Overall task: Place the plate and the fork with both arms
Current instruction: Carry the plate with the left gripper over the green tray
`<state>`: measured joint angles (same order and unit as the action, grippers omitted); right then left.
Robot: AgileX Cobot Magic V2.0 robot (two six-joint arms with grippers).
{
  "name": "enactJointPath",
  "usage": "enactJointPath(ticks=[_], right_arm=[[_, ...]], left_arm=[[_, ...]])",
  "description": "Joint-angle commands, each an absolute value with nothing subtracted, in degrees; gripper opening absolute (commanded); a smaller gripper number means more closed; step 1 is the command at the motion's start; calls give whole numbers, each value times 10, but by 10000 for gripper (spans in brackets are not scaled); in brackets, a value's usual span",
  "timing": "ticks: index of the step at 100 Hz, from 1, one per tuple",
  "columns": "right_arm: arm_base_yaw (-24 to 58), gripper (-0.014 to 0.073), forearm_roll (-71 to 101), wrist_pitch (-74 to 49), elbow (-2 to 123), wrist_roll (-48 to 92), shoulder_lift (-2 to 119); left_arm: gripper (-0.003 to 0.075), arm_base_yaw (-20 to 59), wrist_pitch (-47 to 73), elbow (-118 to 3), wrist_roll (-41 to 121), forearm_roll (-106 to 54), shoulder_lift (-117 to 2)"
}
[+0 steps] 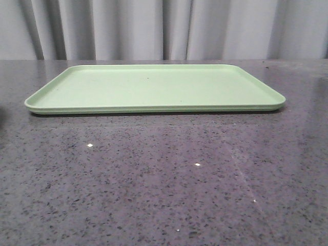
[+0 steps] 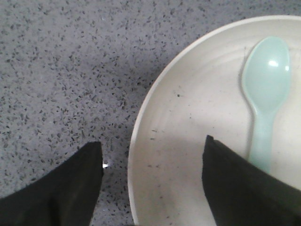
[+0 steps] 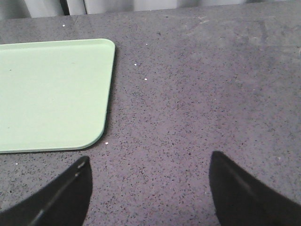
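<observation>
The plate (image 2: pixel 197 117), pale cream with faint dark specks, lies on the speckled grey table in the left wrist view. My left gripper (image 2: pixel 153 147) is open and straddles the plate's rim, with one finger over the table and the other over the plate's inside. The fork is out of view. My right gripper (image 3: pixel 149 160) is open over bare table, just off the near corner of the light-green tray (image 3: pixel 51 94), with nothing between its fingers. Neither my right gripper nor the plate shows in the front view.
A pale mint-green spoon (image 2: pixel 265 89) lies in the plate, its handle running under one left finger. The rectangular green tray (image 1: pixel 154 87) sits toward the back of the table, with grey curtains behind it.
</observation>
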<state>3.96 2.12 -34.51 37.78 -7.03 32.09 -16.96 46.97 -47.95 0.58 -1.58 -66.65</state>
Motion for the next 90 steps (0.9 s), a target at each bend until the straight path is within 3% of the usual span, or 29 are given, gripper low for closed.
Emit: enactJointPath(ticks=[1, 75, 90], right_arm=[[38, 527, 23, -301, 398, -65, 327], [38, 527, 23, -304, 398, -65, 327], [38, 527, 23, -304, 398, -65, 327]], left_arm=[[440, -171, 449, -501, 0, -19, -671], [434, -171, 450, -501, 0, -6, -740], [314, -171, 451, -501, 0, -6, -740]])
